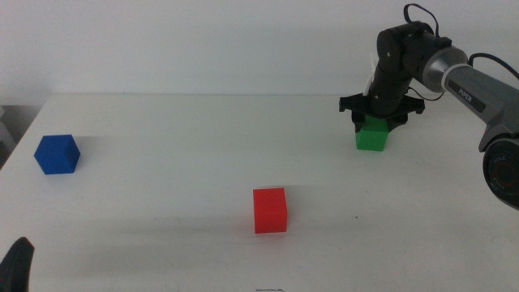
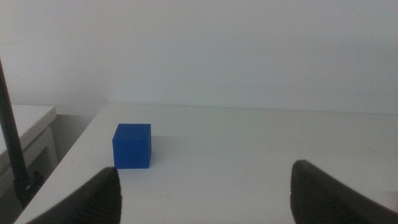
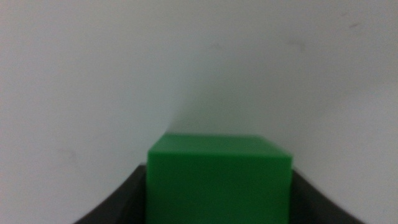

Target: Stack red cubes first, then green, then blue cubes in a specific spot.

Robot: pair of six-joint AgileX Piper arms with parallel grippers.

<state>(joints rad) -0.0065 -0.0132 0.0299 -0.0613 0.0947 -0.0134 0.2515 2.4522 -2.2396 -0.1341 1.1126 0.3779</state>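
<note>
The right hand (image 1: pixel 375 118) clamps the green cube (image 1: pixel 372 134) at two o'clock on the table (image 1: pixel 178 154). The red cube (image 1: pixel 269 210) sits near centre, the blue cube (image 1: pixel 57 154) at nine o'clock. The left hand (image 2: pixel 205 186) waits at seven o'clock, jaws apart.

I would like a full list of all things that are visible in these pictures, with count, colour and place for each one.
red cube: one, bright red, centre front of the table, standing alone.
green cube: one, green, far right part of the table, between the right gripper's jaws.
blue cube: one, deep blue, near the table's left edge, standing alone.
table: one, white, bearing all three cubes.
right gripper: one, dark, lowered over the green cube, jaws at its two sides.
left gripper: one, dark, jaws open, waiting at the front left corner, facing the blue cube.
</note>
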